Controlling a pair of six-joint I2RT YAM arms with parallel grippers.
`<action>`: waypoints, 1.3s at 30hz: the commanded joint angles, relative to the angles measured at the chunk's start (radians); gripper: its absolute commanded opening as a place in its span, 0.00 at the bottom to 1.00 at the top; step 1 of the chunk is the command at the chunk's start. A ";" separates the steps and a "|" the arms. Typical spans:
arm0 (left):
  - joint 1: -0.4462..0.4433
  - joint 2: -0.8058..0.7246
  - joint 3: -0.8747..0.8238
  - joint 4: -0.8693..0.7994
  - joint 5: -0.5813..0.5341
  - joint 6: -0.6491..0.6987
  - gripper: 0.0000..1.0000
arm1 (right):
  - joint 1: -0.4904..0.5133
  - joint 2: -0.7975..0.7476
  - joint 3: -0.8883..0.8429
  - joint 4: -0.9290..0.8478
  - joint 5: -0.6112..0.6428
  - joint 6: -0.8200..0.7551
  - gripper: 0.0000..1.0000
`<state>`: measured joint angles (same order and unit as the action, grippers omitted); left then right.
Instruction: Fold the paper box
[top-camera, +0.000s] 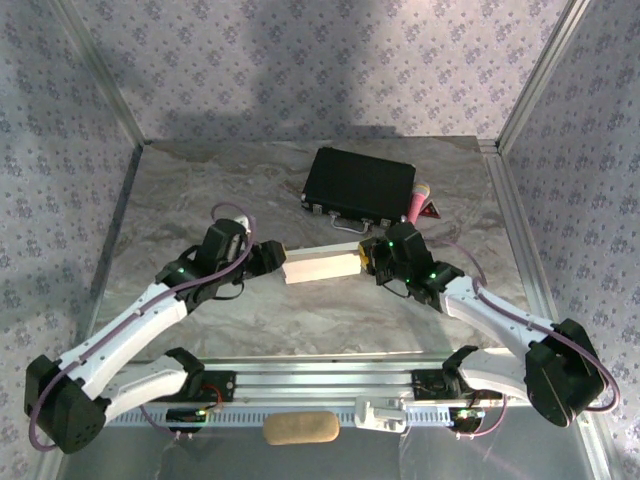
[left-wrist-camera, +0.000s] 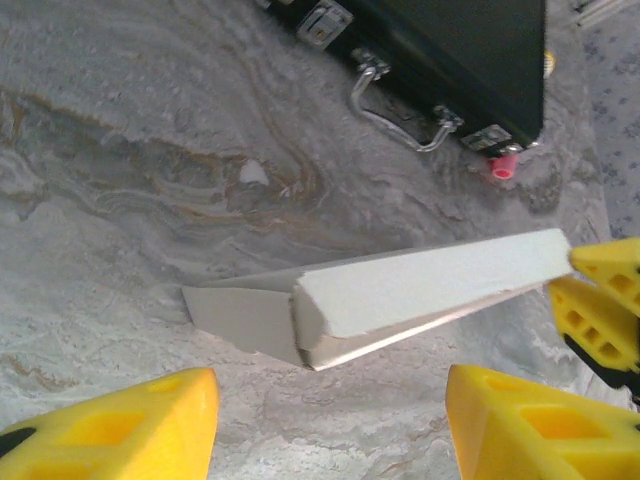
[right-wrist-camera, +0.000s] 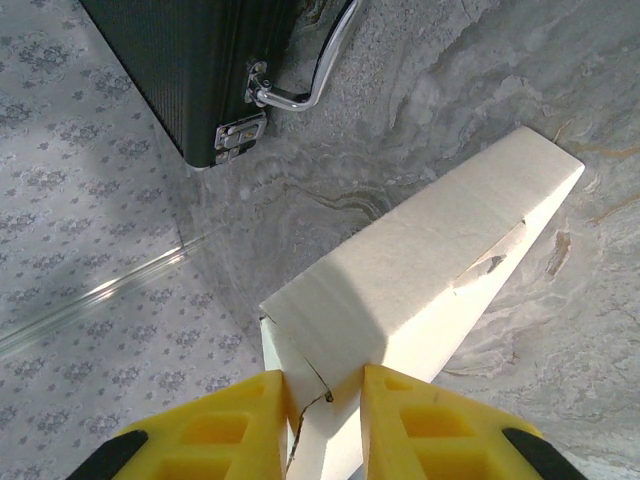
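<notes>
The paper box (top-camera: 320, 266) lies at the centre of the top view, a long cream wedge on the marbled table (top-camera: 200, 200), just below the black case (top-camera: 360, 185). The right gripper (right-wrist-camera: 325, 420) is clamped on one end of it at the bottom of the right wrist view, probably to steady it while a flap is worked. The left gripper (left-wrist-camera: 330, 430) has its fingers wide apart at the lower edge of its view, with the box's other end ahead of them, untouched. Whether the flap there is tucked or loose is hard to tell, and the underside is hidden.
</notes>
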<state>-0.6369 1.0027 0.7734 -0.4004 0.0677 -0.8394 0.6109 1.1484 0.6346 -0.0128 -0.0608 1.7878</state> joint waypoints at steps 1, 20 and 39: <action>0.021 0.022 -0.035 0.080 0.042 -0.081 0.61 | -0.002 0.020 -0.005 -0.060 0.008 -0.013 0.23; 0.076 -0.027 -0.146 0.286 0.117 -0.199 0.56 | -0.006 0.023 -0.014 -0.064 0.004 -0.025 0.20; 0.082 0.103 -0.266 0.441 0.177 -0.229 0.07 | -0.013 0.032 -0.020 -0.086 0.002 -0.033 0.11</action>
<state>-0.5564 1.0885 0.5430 0.0731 0.2363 -1.0752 0.6044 1.1534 0.6346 -0.0124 -0.0608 1.7672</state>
